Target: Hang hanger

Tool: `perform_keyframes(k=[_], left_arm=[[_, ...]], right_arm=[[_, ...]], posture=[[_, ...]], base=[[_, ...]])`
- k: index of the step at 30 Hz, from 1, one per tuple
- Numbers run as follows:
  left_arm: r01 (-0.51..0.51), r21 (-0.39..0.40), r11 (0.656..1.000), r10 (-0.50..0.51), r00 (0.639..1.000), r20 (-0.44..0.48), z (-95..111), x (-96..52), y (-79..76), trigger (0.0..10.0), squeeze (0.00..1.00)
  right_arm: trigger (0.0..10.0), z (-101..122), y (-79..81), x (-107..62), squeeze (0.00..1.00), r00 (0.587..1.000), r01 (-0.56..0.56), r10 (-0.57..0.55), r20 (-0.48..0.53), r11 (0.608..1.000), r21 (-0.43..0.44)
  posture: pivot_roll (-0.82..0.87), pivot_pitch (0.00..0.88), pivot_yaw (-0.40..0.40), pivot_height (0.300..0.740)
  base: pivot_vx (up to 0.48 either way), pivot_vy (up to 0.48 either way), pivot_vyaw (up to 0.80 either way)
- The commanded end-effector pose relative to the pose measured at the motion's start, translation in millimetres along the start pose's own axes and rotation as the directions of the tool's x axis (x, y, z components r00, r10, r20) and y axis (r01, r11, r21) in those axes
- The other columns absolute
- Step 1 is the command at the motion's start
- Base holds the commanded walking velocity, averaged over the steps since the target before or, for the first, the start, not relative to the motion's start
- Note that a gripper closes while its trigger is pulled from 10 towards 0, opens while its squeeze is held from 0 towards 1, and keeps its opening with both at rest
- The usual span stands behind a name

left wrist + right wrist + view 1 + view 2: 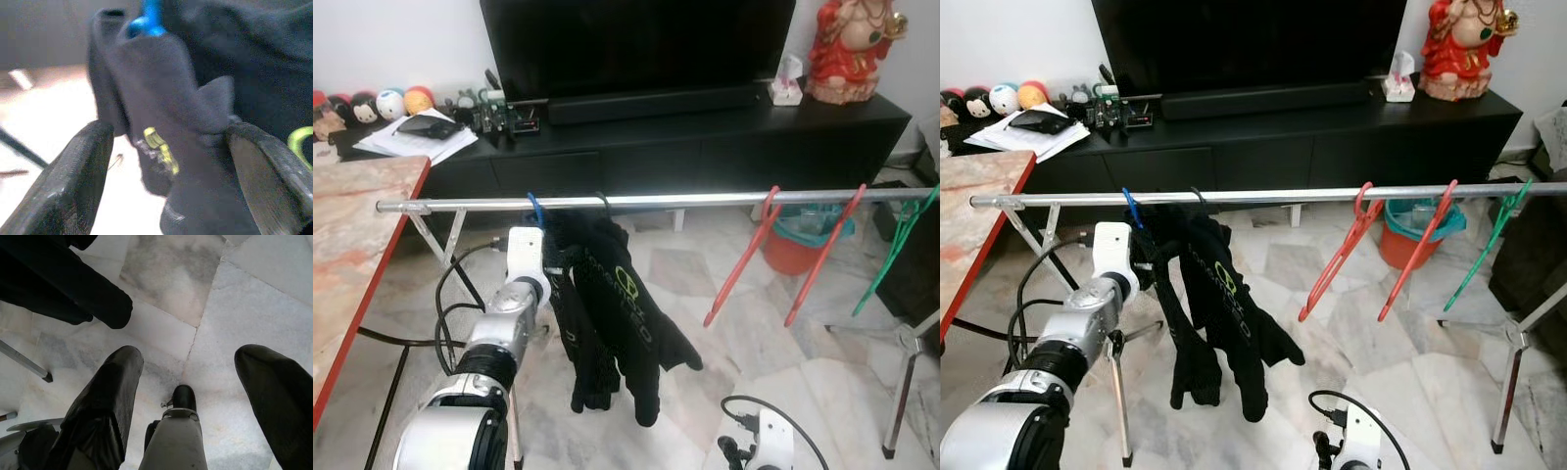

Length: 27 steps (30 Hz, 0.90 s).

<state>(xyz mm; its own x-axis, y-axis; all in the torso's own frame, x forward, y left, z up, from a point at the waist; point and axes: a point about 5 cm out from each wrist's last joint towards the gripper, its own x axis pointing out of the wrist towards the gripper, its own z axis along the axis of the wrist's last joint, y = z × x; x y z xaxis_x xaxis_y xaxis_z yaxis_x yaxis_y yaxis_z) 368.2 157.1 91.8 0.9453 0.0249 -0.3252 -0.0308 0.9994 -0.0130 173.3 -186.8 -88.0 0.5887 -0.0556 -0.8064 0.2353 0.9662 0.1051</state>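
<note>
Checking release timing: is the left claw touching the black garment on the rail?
Touching. The left wrist view shows one finger of the open left claw pressed against the black garment.

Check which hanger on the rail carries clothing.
The blue hanger at the left end of the rail, by the left pincer; black clothing hangs there. Red and green hang bare.

There's some green print with a round logo on the black garment [612,304], but honestly it's too blurry to read.
</note>
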Motion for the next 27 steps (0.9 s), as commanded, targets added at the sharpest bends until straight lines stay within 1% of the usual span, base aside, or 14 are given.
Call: perform_keyframes(k=[1,2,4,7,11,12,13,14,15,18,21,22,24,27], left_arm=[[-0.055,-0.013,0.998,0.054,0.998,-0.017,3.2,1.9,3.5,10.0,0.00],[-0.072,-0.031,0.997,0.071,0.997,-0.040,2.6,3.1,3.5,10.0,0.00],[-0.070,-0.051,0.996,0.067,0.996,-0.057,2.6,4.3,1.4,10.0,0.00],[-0.062,-0.043,0.997,0.060,0.996,-0.065,3.4,5.4,-2.0,10.0,0.00],[-0.070,-0.029,0.997,0.068,0.996,-0.063,5.0,6.1,-2.3,10.0,0.00],[-0.039,-0.037,0.999,0.037,0.998,-0.051,7.5,6.6,-4.6,10.0,0.00],[0.006,-0.025,1.000,-0.007,0.999,-0.043,8.5,6.8,-7.9,10.0,0.00],[0.020,-0.017,1.000,-0.021,0.999,-0.043,8.1,6.8,-9.0,10.0,0.00],[0.034,0.007,0.999,-0.033,0.998,-0.059,4.2,6.4,-8.9,10.0,0.00],[0.051,0.025,0.998,-0.049,0.994,-0.101,-4.7,5.2,-7.3,10.0,0.00],[0.077,0.018,0.997,-0.075,0.990,-0.119,-9.0,4.4,-8.9,10.0,0.00],[0.107,0.042,0.993,-0.100,0.986,-0.135,-12.6,3.6,-11.1,10.0,0.00],[0.119,0.058,0.991,-0.109,0.983,-0.147,-15.3,3.1,-12.2,10.0,0.00],[0.095,0.087,0.992,-0.082,0.986,-0.144,-16.1,3.1,-10.1,10.0,0.00]], right_arm=[[10.0,-1.3,-0.7,-0.2,0.00,1.000,0.004,-0.004,-0.006,1.000,0.001],[10.0,-1.3,-1.0,-0.3,0.00,1.000,0.003,-0.003,-0.006,1.000,0.001],[10.0,-1.5,-1.6,-0.4,0.00,1.000,0.003,-0.003,-0.006,1.000,0.000],[10.0,-4.0,-3.3,-1.1,0.00,1.000,0.004,-0.005,-0.010,1.000,-0.002],[10.0,-6.6,-4.3,-1.9,0.00,1.000,0.007,-0.007,-0.014,1.000,-0.001],[10.0,-8.4,-4.3,-2.3,0.00,1.000,0.007,-0.007,-0.017,1.000,-0.003],[10.0,-10.3,-3.8,-2.6,0.00,1.000,0.006,-0.006,-0.021,1.000,-0.005],[10.0,-10.8,-3.6,-2.7,0.00,1.000,0.005,-0.005,-0.023,1.000,-0.006],[10.0,-12.3,-2.4,-2.9,0.00,1.000,0.002,-0.002,-0.028,1.000,-0.009],[10.0,-14.1,-0.4,-3.1,0.00,1.000,-0.001,0.001,-0.031,1.000,-0.008],[10.0,-14.7,0.0,-3.1,0.00,0.999,-0.002,0.002,-0.033,1.000,-0.008],[10.0,-15.3,0.3,-3.2,0.00,0.999,-0.002,0.002,-0.034,1.000,-0.008],[10.0,-16.1,0.3,-3.4,0.00,0.999,-0.001,0.001,-0.036,1.000,-0.008],[10.0,-17.4,0.4,-3.7,0.00,0.999,-0.001,0.001,-0.039,1.000,-0.010]], posture=[[-0.05,0.000,0.017,0.740],[-0.06,0.000,0.020,0.740],[-0.06,0.000,0.018,0.740],[-0.06,0.000,0.016,0.740],[-0.06,0.000,0.016,0.740],[-0.06,0.000,0.016,0.740],[-0.06,0.000,0.013,0.740],[-0.06,0.000,0.013,0.740],[-0.05,0.000,0.012,0.740],[-0.06,0.000,0.014,0.740],[-0.06,0.000,0.014,0.740],[-0.06,0.000,0.014,0.740],[-0.05,0.000,0.011,0.740],[-0.05,0.000,0.010,0.740]], base=[[0.000,0.000,0.00],[0.000,0.000,0.00],[0.000,0.000,0.00],[0.000,0.000,0.00],[0.000,0.000,0.00],[0.000,0.000,0.00],[0.000,0.000,0.00],[0.000,0.000,0.00],[0.000,0.000,0.00],[0.000,0.000,0.00],[0.000,0.000,0.00],[0.000,0.000,0.00],[0.000,0.000,0.00],[0.000,0.000,0.00]])
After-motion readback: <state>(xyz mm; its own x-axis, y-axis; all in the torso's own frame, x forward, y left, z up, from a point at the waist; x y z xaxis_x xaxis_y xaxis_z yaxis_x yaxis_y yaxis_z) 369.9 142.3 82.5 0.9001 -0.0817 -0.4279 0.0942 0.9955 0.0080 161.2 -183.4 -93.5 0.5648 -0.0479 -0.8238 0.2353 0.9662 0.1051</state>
